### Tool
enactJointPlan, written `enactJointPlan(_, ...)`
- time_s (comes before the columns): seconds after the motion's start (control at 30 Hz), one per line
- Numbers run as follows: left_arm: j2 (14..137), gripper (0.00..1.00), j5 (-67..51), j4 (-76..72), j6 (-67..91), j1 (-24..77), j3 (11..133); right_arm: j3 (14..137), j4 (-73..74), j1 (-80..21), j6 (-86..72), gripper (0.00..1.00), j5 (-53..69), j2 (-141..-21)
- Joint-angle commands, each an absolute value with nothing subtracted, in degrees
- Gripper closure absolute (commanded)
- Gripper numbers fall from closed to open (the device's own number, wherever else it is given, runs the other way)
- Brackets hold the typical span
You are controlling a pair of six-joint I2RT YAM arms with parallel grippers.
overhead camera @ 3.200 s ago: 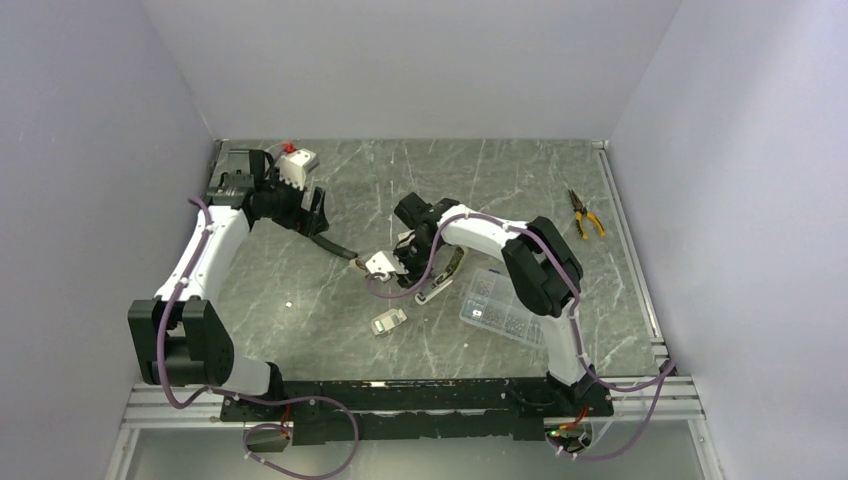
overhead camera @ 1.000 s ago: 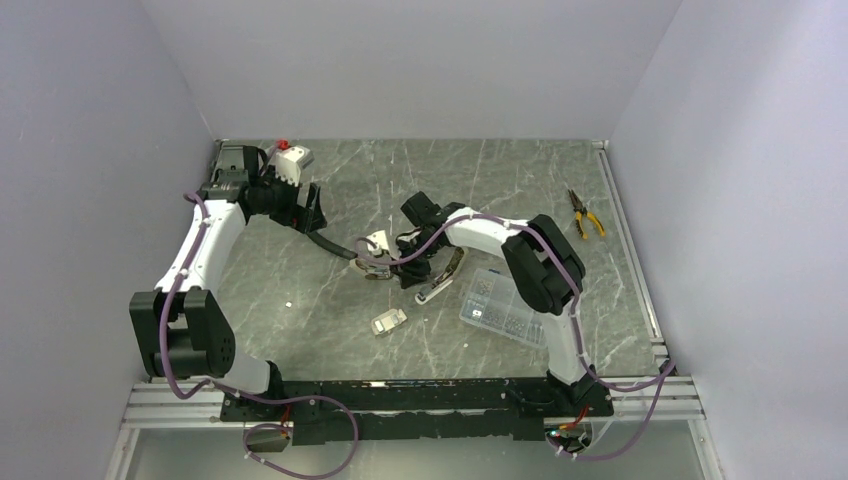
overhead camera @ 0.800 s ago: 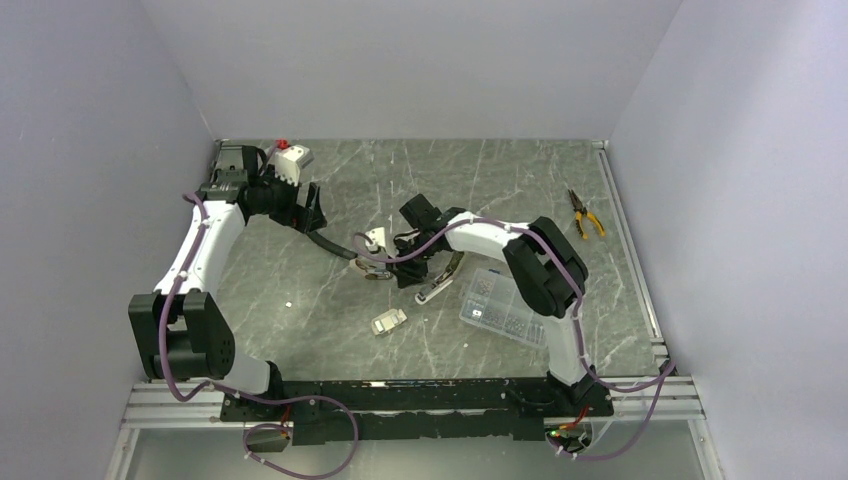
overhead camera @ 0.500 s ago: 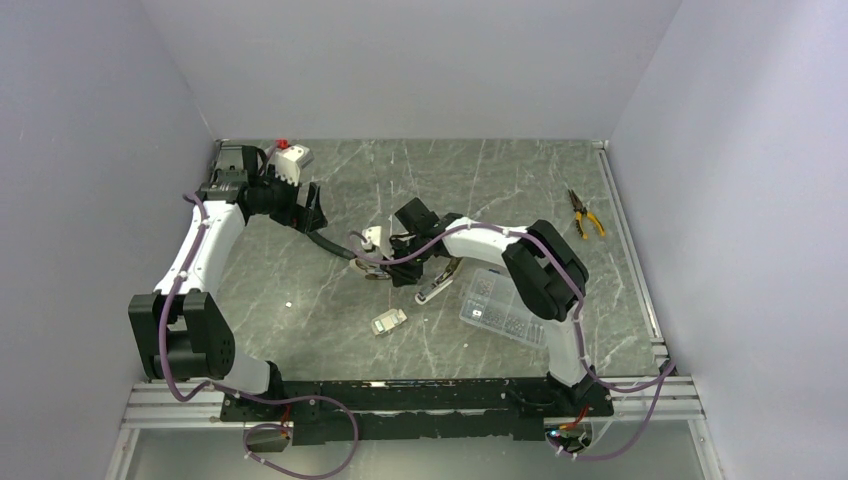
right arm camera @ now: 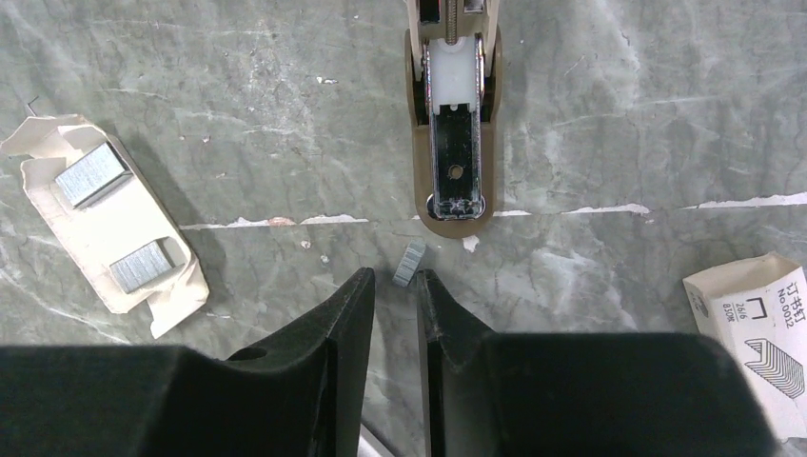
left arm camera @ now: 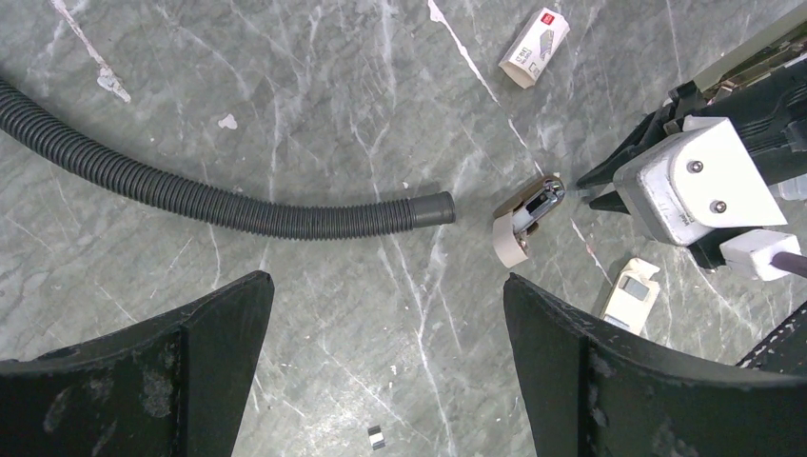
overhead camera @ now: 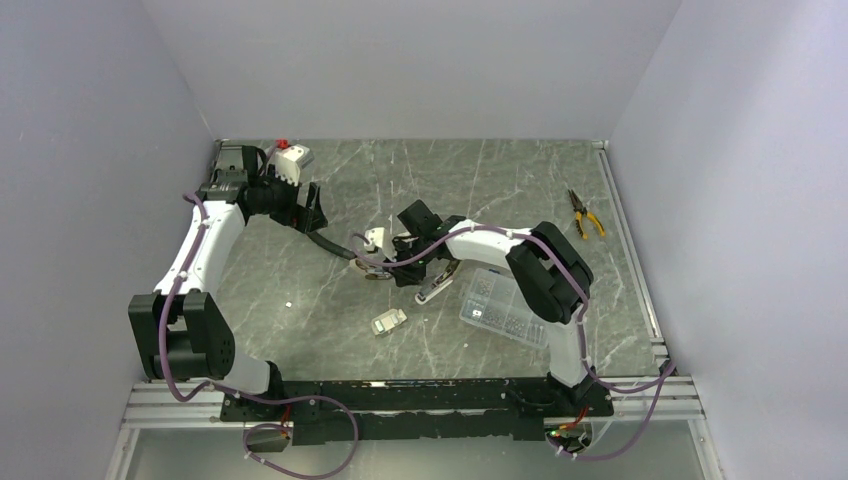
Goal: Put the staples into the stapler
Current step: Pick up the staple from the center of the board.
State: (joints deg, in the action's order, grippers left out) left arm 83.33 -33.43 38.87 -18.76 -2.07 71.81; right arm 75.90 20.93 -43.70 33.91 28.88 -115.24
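Note:
The stapler (right arm camera: 452, 143) lies opened on the marble, its metal channel and white pusher facing up; it also shows as the stapler (overhead camera: 378, 268) and the stapler (left arm camera: 528, 217). A short strip of staples (right arm camera: 410, 263) lies between the stapler's rounded end and my right gripper (right arm camera: 395, 281), against the right fingertip. The jaws stand a narrow gap apart with nothing between them. An opened carton (right arm camera: 57, 205) to the left holds two staple blocks. My left gripper (left arm camera: 385, 314) hangs wide open and empty above bare table, left of the stapler.
A black ribbed hose (left arm camera: 238, 205) ends just left of the stapler. A printed staple box (right arm camera: 752, 338) lies to the right. A longer olive and silver piece (overhead camera: 440, 280) sits by my right forearm. A clear compartment box (overhead camera: 497, 308) and pliers (overhead camera: 583, 214) lie further right.
My right gripper's jaws have narrowed and its wrist has edged a little left towards the stapler. The left arm drew back slightly at first and has since held still.

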Motion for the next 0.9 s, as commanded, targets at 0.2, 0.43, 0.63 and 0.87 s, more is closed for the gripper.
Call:
enactJointPlan(0.2, 82.0, 0.04, -35.9, 39.0, -18.7, -2.3, 73.1, 75.1, 20.9, -43.9, 31.7, 0.76, 27.3, -115.2)
enactJointPlan(0.43, 82.0, 0.04, -36.0, 38.8, -18.7, -2.2, 72.9, 74.5, 19.9, -43.9, 30.1, 0.79, 27.2, -115.5)
enactJointPlan(0.63, 82.0, 0.04, -36.2, 38.6, -18.8, -2.3, 72.5, 74.1, 20.0, -43.9, 30.4, 0.84, 27.6, -115.2)
enactJointPlan(0.87, 82.0, 0.04, -37.5, 38.2, -18.1, -2.2, 72.0, 73.4, 19.1, -43.8, 30.7, 0.90, 28.7, -114.1)
